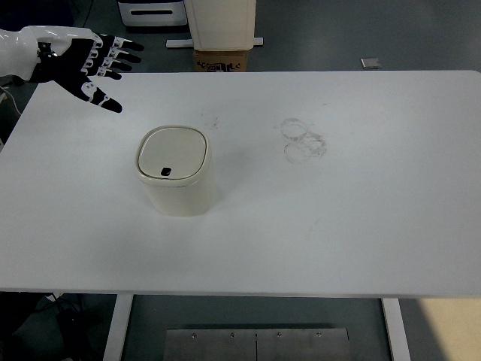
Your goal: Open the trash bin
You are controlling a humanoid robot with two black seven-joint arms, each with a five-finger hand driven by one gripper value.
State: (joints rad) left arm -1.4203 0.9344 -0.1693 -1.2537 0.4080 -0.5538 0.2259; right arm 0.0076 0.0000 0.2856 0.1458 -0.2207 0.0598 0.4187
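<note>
I see bright, even overhead light, a soft shadow right of the bin (176,179), table (338,226) sharp, no glare

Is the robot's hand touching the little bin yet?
Apart. The head view shows the left hand spread open up at the table's far-left corner, bare tabletop separating it from the bin.

My left arm is cut off by the left edge behind my robot hand (71,62); the counter (361,226) runs past both side edges.
</note>
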